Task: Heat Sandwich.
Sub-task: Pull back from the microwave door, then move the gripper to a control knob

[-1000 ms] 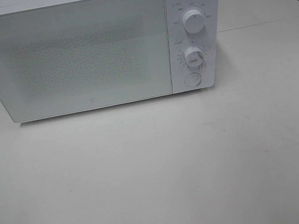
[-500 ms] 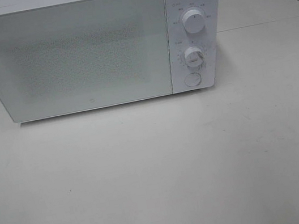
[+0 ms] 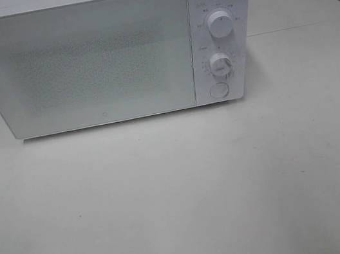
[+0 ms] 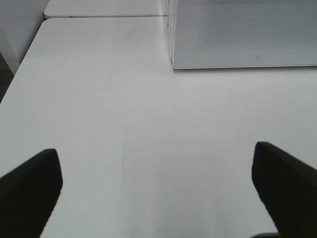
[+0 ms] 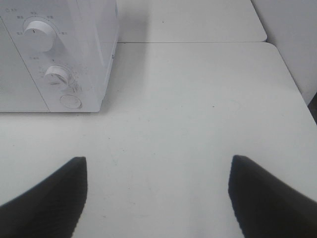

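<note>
A white microwave (image 3: 105, 53) stands at the back of the white table (image 3: 180, 190) with its door (image 3: 81, 63) shut. The sandwich is out of view. My left gripper (image 4: 156, 188) is open over bare table, a little way in front of the microwave's left front corner (image 4: 173, 64). My right gripper (image 5: 157, 191) is open too, over bare table in front of the microwave's control panel (image 5: 49, 74). Nothing sits between either pair of fingers. Neither arm shows in the exterior high view.
The control panel carries an upper knob (image 3: 220, 24), a lower knob (image 3: 220, 64) and a round button (image 3: 219, 90). A seam between tabletops (image 3: 297, 27) runs behind the microwave's right side. The table's edge (image 4: 20, 69) shows in the left wrist view.
</note>
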